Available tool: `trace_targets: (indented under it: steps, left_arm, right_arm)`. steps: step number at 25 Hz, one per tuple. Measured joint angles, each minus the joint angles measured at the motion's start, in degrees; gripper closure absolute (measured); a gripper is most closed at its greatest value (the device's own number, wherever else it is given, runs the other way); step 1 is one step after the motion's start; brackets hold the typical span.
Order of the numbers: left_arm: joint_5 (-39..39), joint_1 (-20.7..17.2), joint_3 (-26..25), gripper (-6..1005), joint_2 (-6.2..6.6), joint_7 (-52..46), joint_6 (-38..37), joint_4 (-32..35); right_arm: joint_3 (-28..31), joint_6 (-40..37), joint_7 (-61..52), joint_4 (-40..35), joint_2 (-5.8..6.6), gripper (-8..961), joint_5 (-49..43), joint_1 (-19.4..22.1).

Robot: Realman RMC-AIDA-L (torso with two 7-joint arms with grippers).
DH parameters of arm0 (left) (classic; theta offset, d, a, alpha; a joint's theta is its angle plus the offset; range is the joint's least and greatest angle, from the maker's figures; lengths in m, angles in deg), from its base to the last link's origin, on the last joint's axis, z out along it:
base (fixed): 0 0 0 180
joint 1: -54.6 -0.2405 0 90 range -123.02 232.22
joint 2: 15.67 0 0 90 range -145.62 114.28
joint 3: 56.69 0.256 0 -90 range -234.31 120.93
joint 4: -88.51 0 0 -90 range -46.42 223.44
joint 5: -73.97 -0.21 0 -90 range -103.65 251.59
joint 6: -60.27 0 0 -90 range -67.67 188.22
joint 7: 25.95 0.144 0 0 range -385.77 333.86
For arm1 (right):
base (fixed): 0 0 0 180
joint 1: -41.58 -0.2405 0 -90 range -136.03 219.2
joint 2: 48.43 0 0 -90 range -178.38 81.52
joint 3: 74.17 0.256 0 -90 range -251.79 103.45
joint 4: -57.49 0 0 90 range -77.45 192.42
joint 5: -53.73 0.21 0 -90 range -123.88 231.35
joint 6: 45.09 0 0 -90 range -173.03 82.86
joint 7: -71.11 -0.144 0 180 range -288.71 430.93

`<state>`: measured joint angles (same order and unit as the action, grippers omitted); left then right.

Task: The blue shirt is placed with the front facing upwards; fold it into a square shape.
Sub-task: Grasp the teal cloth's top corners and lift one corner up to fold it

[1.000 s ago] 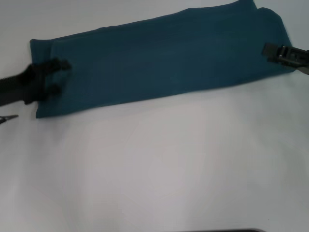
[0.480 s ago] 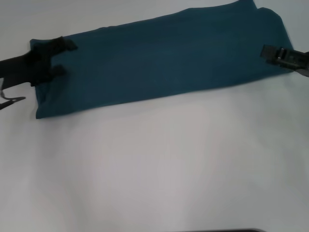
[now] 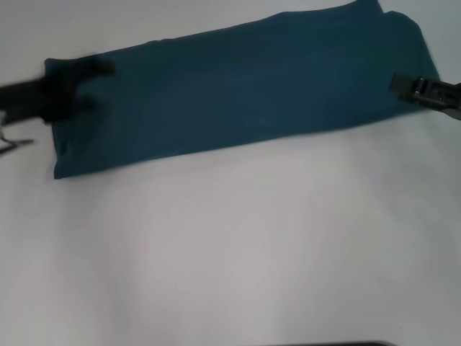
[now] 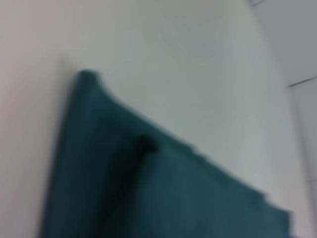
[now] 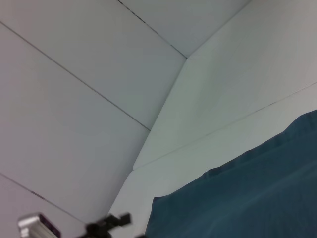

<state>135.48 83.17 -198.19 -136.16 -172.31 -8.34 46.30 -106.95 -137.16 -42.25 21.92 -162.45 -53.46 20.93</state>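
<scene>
The blue shirt [image 3: 238,90] lies as a long folded band across the far half of the white table [image 3: 230,252], running from the left edge up toward the far right corner. It looks light, soft and limp, so it will likely sag and slide when lifted; a hold at the two short ends, pinching all layers near a corner, seems the surest way to carry one end over the other. The table is smooth and pale, probably offering little grip against the cloth. Beyond it the right wrist view shows plain light wall panels [image 5: 74,99].

The left gripper [image 3: 85,85] is over the shirt's left end, fingers spread apart. The right gripper [image 3: 403,85] is at the right end; whether it is parted or closed cannot be told.
</scene>
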Motion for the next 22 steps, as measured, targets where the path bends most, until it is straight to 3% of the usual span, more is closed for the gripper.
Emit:
trace_targets:
  steps: [3,6,7,9,11,14,20,22]
  left_arm:
    - [0.1,-0.5,-3.0,96,1.34,-1.8,-6.0,-4.3]
    - [-1.8,0.0,-2.0,97,5.29,-5.2,-10.6,-5.2]
    - [-2.9,0.7,-1.0,97,7.36,-6.0,-12.1,-4.8]
    - [-5.0,1.8,0.8,97,10.16,-6.2,-14.4,-4.2]
    - [-7.6,2.9,2.8,97,11.65,-5.7,-15.9,-4.5]
    - [-11.8,4.2,5.4,97,11.46,-4.3,-16.2,-6.0]
    - [-18.8,6.1,6.1,96,7.92,-5.6,-9.7,-6.4]
    - [-19.7,6.3,6.1,96,7.69,-7.3,-8.7,-6.3]
  right_arm:
    - [-0.1,-0.2,0.0,0.0,0.21,72,0.0,-0.1]
    - [-0.4,-0.3,0.0,-0.2,0.36,73,-0.6,-0.4]
    - [-0.4,-0.3,0.0,-0.4,0.37,74,-1.0,-0.5]
    - [-0.4,-0.3,0.0,-0.6,0.37,75,-1.8,-0.7]
    - [-0.4,-0.3,0.0,-0.6,0.38,76,-2.2,-0.9]
    - [-0.4,0.0,0.0,-0.6,0.38,77,-2.3,-1.1]
    - [-0.4,0.1,0.2,-0.6,0.37,81,-2.3,-1.3]
    - [-0.4,0.1,0.2,-0.6,0.39,82,-2.3,-1.3]
